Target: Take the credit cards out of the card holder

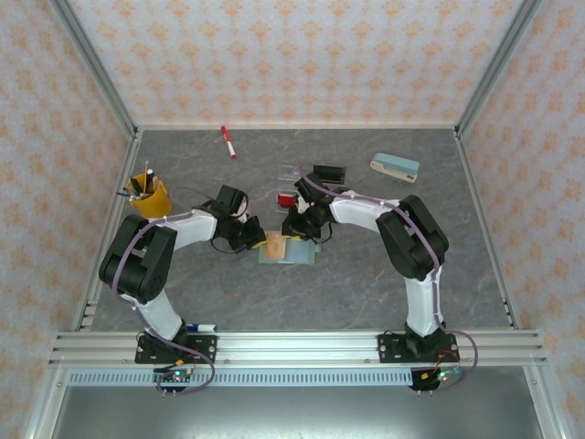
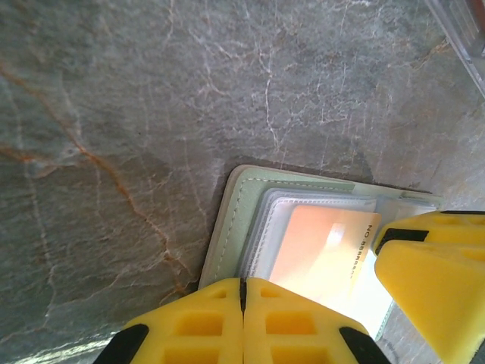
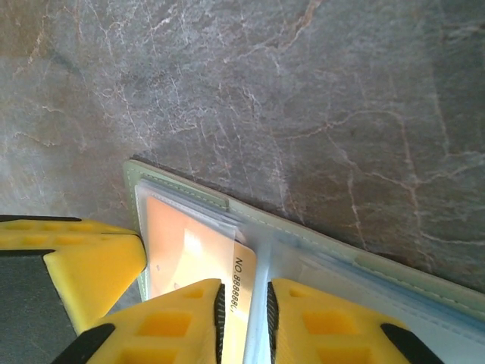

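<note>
On the grey marbled table [image 1: 366, 293], a little left of centre and between the two wrists, the card holder [image 1: 297, 252] lies open and flat, its clear inner pockets facing up. The tan-gold card [image 1: 274, 245] sits inside one of those pockets on the holder's left half. In the left wrist view its orange-tan face [image 2: 322, 243] shows through the plastic, inside the pale green cover [image 2: 231, 227]. In the right wrist view the card [image 3: 186, 243] has its printed number end poking past the pocket edge, with the green rim [image 3: 424, 288] running off to the right.

The left gripper [image 2: 242, 284] has its yellow fingers pressed together, tips down at the holder's left edge. From above it [image 1: 249, 236] stands at the holder's left side. The right gripper [image 3: 244, 292] has its fingers a narrow slit apart, with the card's printed end lying in the gap. I cannot tell whether they touch the card. From above it [image 1: 302, 229] hangs over the holder's far edge.

The red card [image 1: 285, 198] lies just beyond the holder, at the clear tray [image 1: 294, 178]. Whether it is in or beside the tray I cannot tell. Farther out are a red marker pen [image 1: 228, 143] near the back wall, a cream-and-teal stapler [image 1: 395, 166] to the right and a yellow cup [image 1: 151, 197] of pens to the left.
</note>
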`<action>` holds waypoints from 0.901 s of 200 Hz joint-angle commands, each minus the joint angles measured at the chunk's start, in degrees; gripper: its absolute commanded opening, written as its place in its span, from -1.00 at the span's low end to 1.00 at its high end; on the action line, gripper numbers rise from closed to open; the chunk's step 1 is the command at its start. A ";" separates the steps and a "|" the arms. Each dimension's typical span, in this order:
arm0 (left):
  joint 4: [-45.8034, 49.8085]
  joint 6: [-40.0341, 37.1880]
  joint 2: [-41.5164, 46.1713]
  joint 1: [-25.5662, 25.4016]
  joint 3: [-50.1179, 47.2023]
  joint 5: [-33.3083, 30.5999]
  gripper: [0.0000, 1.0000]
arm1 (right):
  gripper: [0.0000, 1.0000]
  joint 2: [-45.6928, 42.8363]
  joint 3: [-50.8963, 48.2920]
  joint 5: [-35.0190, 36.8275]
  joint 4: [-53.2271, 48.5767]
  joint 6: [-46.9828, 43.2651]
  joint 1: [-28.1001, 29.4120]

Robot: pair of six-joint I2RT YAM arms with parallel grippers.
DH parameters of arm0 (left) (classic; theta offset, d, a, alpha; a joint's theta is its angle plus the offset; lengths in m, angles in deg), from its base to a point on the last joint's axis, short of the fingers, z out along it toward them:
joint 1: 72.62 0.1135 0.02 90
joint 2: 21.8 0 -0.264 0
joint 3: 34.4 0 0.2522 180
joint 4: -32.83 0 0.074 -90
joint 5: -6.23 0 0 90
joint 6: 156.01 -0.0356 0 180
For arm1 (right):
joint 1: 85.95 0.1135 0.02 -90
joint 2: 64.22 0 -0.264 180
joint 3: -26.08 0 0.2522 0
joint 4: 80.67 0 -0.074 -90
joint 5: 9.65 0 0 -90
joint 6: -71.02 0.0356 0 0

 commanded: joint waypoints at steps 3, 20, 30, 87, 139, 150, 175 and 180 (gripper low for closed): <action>2.63 0.13 -1.28 -0.28 0.34 -3.32 -0.91 | -0.52 -0.34 -0.68 -0.57 1.24 2.39 -0.41; 3.32 0.14 -1.06 -0.28 -0.29 -4.03 -0.91 | -0.52 0.25 -0.91 -1.67 2.00 2.96 -0.37; 3.46 0.15 -0.93 -0.28 -0.75 -4.33 -0.92 | -0.53 0.40 -1.09 -2.29 2.53 3.24 -0.41; 3.22 0.58 -1.45 -0.28 -2.63 -5.00 -0.94 | -0.54 1.87 -0.21 -0.44 0.11 3.10 -0.41; 3.56 0.39 -1.59 -0.28 -2.70 -5.23 -0.96 | -0.54 1.18 -0.68 0.88 -0.60 2.20 -0.41; 3.40 0.41 -1.70 -0.28 -2.72 -5.05 -0.96 | -0.62 1.56 -1.03 -1.55 1.41 2.67 -0.41; 3.22 0.33 -1.67 -0.30 -2.78 -4.72 -0.97 | -0.74 1.81 -2.01 -5.53 6.20 3.68 -0.41; 3.07 0.32 -1.72 -0.28 -2.81 -4.50 -0.97 | -0.74 1.78 -2.21 -6.11 7.10 3.78 -0.41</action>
